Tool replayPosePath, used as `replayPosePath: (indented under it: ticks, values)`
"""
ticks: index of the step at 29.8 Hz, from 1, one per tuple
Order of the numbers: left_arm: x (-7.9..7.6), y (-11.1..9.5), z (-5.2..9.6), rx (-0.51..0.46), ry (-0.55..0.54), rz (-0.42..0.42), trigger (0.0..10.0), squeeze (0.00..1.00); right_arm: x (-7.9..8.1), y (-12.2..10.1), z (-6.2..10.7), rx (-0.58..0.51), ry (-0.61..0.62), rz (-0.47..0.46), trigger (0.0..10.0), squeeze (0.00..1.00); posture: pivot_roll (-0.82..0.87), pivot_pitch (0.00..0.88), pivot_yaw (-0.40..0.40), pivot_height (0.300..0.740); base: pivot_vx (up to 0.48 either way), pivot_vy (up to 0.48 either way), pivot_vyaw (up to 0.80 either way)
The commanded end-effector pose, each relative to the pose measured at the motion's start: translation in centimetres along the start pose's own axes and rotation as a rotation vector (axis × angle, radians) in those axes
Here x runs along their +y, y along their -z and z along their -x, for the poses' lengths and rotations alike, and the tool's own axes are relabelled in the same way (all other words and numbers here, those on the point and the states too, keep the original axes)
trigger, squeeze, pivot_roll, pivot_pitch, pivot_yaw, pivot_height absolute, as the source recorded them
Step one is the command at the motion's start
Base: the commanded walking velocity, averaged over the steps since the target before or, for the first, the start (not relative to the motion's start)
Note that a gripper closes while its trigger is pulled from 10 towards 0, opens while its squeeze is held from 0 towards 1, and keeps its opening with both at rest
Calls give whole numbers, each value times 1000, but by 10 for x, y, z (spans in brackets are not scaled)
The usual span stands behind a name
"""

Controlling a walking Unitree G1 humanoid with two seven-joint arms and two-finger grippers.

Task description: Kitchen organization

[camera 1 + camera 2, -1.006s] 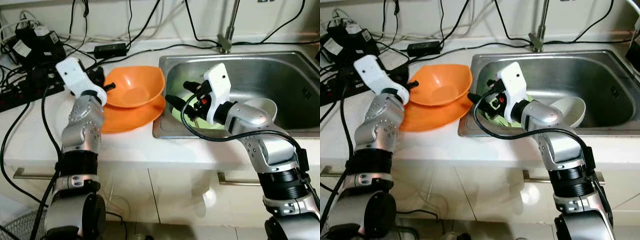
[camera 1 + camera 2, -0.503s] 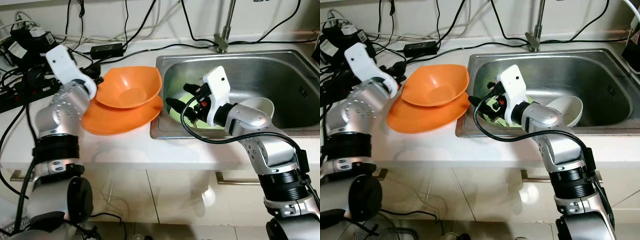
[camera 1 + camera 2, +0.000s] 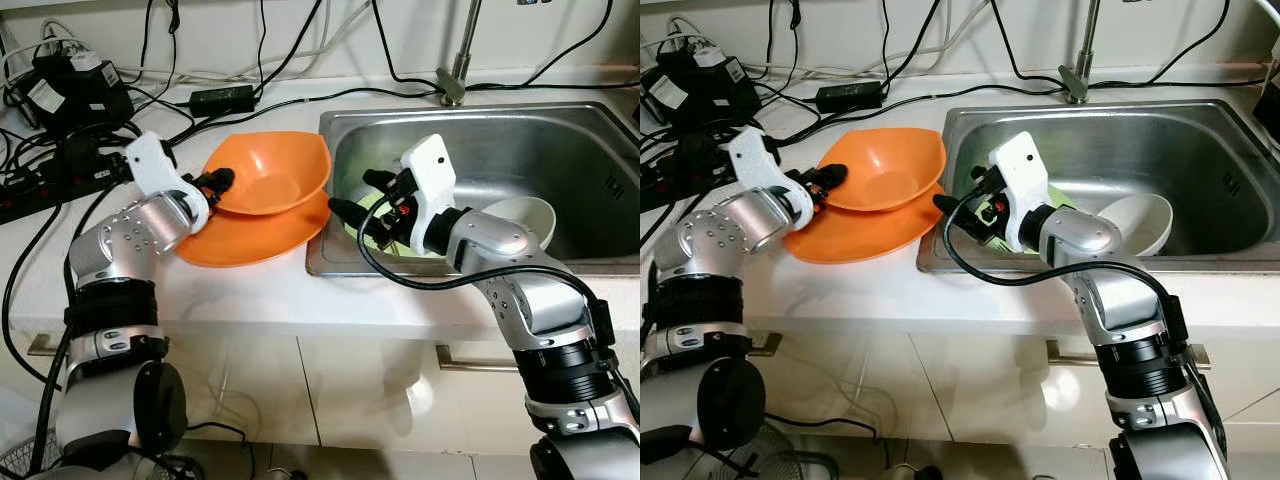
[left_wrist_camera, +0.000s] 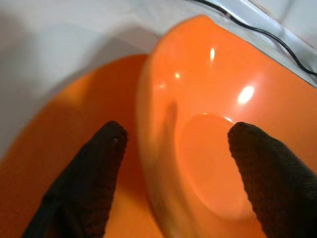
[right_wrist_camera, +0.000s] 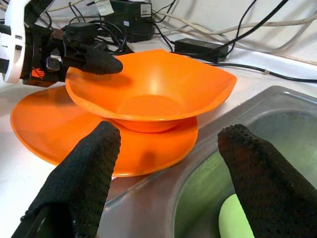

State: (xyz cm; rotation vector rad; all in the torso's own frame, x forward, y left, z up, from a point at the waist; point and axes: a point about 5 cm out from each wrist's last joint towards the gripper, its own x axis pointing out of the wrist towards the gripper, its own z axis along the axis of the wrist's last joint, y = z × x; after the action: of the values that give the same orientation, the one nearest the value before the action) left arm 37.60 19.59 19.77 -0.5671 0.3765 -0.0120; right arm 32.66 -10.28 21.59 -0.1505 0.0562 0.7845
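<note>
1. Left eye view: at centre left of the frame, the left tool (image 3: 218, 181) reaches the rim of an orange bowl (image 3: 270, 172) that sits on an orange plate (image 3: 250, 230) on the white counter (image 3: 260, 295). At centre, the right tool (image 3: 352, 198) hangs over the near left corner of the steel sink (image 3: 590, 130), where a green dish (image 3: 372, 222) lies, with a white bowl (image 3: 520, 215) further right in the sink.
2. Right eye view: the same scene; cables and a power brick (image 3: 848, 95) clutter the upper left of the frame. Judging by this, the sorting looks barely begun, with two pieces still in the sink.
3. Left wrist view: the left tool's fingers stand wide, one outside the orange bowl's wall above the plate, one over its hollow; the rim lies between them, not yet pinched.
4. Right wrist view: the right tool's fingers are spread wide and empty, the orange stack ahead at centre, the green dish at lower right.
</note>
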Motion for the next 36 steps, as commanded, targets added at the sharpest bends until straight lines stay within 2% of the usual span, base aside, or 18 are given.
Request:
replayPosePath:
  ticks: [1,2,3,4,5,6,7,8,11,27,29,30,32,36]
  values:
    - [7,7,-1,46,-6,7,10000,1000,3,-2,0,-7,-7,9,10000,0,-95,47,137,740,0,0,0]
    - [10,10,-2,63,-12,12,10000,1000,3,-2,0,-7,-7,9,10000,0,-95,48,137,740,0,0,0]
    - [12,12,-2,76,-17,21,10000,639,3,-2,0,-8,-7,9,10000,0,-95,48,137,740,0,0,0]
    - [14,15,-3,86,-19,26,10000,0,3,-2,0,-8,-7,8,10000,0,-94,49,137,740,0,0,0]
    - [15,16,-3,93,-20,30,10000,0,3,-2,0,-9,-8,8,10000,0,-94,49,137,740,0,0,0]
    - [17,17,-3,96,-18,49,4353,0,3,-2,0,-8,-7,8,10000,0,-94,49,137,740,0,0,0]
    - [17,18,-3,98,-16,63,4353,0,3,-2,0,-8,-7,9,10000,0,-94,49,137,740,0,0,0]
    - [18,19,-2,103,-12,79,0,0,3,-2,0,-8,-6,8,10000,0,-94,50,137,740,0,0,0]
    - [21,22,-2,113,-13,105,0,0,3,-2,1,-7,-6,8,10000,0,-93,51,137,740,0,0,0]
    - [25,16,-3,75,-38,128,0,0,3,0,1,1,-14,7,10000,0,-95,50,134,740,0,0,0]
    - [26,15,-3,59,-51,127,0,0,3,0,1,3,-16,7,10000,0,-96,50,134,740,0,0,0]
    - [30,10,-3,4,-86,142,0,0,3,0,1,5,-19,8,10000,0,-96,49,133,740,0,0,0]
    - [32,8,-2,-15,-101,138,0,0,3,0,1,6,-20,8,10000,0,-95,48,133,740,0,0,0]
    - [40,0,0,-88,-160,112,0,0,5,0,1,6,-32,10,10000,0,-96,46,133,740,0,0,0]
